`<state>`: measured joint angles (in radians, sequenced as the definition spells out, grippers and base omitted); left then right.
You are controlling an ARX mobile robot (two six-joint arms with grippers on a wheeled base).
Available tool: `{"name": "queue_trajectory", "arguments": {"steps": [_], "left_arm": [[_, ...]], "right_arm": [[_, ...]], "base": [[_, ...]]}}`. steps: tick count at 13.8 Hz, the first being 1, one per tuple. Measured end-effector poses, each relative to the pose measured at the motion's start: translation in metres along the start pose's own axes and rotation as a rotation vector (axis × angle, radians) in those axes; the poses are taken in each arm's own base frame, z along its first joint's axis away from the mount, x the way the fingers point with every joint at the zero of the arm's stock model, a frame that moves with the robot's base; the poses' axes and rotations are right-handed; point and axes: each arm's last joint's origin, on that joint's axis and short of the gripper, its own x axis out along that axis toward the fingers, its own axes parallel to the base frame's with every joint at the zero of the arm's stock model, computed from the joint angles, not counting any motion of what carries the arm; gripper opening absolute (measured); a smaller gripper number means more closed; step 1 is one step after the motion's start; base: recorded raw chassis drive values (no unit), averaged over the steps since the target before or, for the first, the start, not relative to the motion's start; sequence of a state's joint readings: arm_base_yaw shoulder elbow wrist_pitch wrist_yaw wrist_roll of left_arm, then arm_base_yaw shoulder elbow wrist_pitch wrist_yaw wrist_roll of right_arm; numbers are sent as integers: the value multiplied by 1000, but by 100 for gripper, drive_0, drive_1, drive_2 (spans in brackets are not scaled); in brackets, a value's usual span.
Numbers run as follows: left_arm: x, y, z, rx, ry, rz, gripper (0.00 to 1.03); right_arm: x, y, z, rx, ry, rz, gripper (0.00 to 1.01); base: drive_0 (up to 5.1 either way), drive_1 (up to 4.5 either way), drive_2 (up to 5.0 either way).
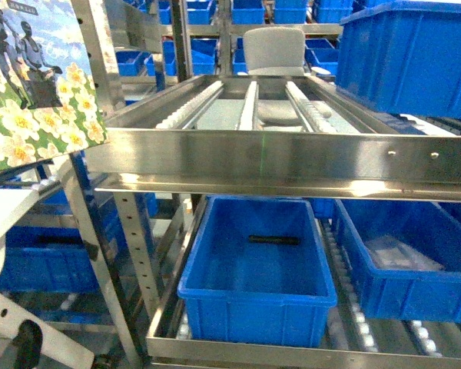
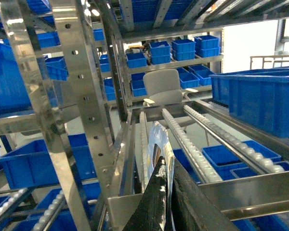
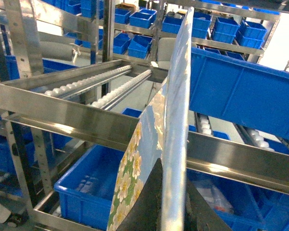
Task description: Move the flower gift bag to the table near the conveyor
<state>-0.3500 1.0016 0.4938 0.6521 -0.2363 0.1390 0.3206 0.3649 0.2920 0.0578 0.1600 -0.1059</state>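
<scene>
The flower gift bag point(image 1: 38, 84), pale blue with white blossoms and a printed picture, hangs at the upper left of the head view, beside the conveyor point(image 1: 253, 108). The conveyor is a steel-framed roller track at chest height. In the left wrist view my left gripper point(image 2: 167, 161) is shut on the bag's point(image 2: 156, 139) thin edge, with the rollers point(image 2: 183, 139) just beyond. My right gripper point(image 3: 174, 171) is shut on another edge of the bag point(image 3: 176, 96), whose floral side point(image 3: 130, 178) faces left. Neither gripper shows in the head view. The table is at the lower left of that view.
A blue crate point(image 1: 253, 269) holding a dark bar sits under the track, with another crate point(image 1: 399, 269) to its right. A large blue crate point(image 1: 411, 54) rests on the upper right rollers. Steel uprights point(image 1: 131, 254) frame the rack. The white table fills the lower left.
</scene>
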Motion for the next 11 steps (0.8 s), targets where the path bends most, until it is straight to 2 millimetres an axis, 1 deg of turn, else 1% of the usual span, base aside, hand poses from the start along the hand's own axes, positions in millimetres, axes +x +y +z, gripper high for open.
{"name": "queue_trajectory", "arguments": {"steps": [5, 8, 11], "left_arm": [[0, 0, 0, 0, 0, 0, 2], [0, 0, 0, 0, 1, 1, 2], [0, 0, 0, 0, 0, 0, 2]], "right_arm": [[0, 0, 0, 0, -1, 0, 2], [0, 0, 0, -1, 4, 0, 2], [0, 0, 0, 0, 1, 0, 2]], "base": [[-491, 228, 267], [-452, 57, 403], [-406, -27, 454]]}}
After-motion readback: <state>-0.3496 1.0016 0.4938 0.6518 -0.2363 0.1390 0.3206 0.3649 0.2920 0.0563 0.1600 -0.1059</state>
